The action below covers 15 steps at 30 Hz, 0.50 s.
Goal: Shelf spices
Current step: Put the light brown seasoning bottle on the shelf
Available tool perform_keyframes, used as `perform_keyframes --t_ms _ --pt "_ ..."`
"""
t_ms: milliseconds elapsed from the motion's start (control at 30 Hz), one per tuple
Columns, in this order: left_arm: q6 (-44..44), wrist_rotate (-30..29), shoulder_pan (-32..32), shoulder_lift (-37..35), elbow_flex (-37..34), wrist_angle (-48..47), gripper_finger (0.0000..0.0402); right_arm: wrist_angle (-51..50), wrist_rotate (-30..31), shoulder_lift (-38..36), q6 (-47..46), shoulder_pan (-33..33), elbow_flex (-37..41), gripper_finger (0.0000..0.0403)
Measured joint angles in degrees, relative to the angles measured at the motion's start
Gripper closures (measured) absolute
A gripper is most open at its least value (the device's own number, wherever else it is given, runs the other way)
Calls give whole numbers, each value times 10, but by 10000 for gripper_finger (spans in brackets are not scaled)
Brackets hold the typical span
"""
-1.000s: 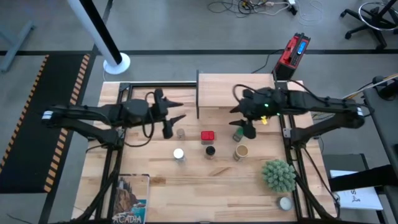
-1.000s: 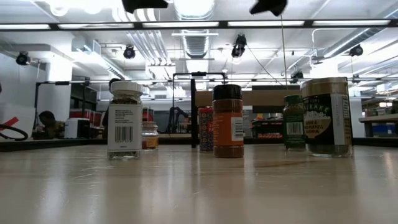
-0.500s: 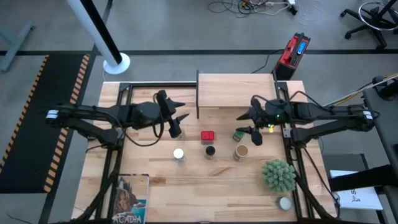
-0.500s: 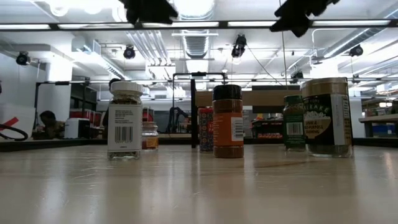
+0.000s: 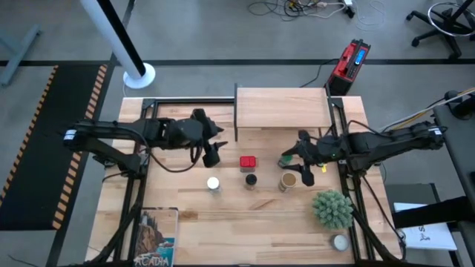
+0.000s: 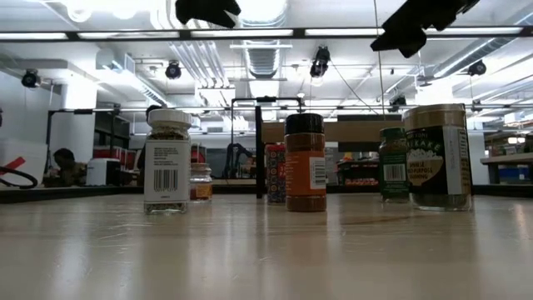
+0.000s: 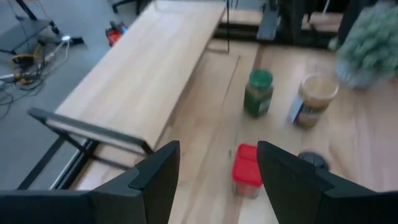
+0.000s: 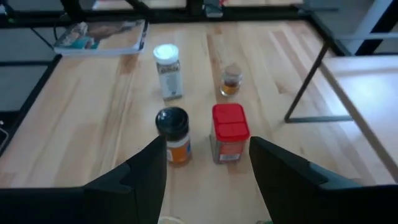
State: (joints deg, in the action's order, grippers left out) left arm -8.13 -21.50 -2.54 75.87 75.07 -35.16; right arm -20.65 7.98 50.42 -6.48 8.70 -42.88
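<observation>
At centre frame of the high view, the spices (image 5: 248, 162) stand on the table (image 5: 252, 222), below the shelf (image 5: 282, 108). Left hand (image 5: 217, 145) hovers spread at their left; right hand (image 5: 297, 161) hovers spread over their right end.

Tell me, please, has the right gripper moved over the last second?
Yes. In the high view, the right gripper has drawn away from the shelf, toward the near edge and the plant, and now hangs open above the green-lidded jar and the tan cylinder.
</observation>
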Motion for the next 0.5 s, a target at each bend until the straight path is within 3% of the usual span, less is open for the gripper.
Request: perform_keyframes --t_ms 133,300,500 --pt "-12 -13 -8 10 -37 1 198 12 -2 -23 -3 9 30 199" --pt "-14 -46 -17 -9 -118 66 198 74 -31 -62 -15 9 89 199" --pt "-43 -48 -17 -48 -164 26 198 92 -46 -98 -38 9 122 199"
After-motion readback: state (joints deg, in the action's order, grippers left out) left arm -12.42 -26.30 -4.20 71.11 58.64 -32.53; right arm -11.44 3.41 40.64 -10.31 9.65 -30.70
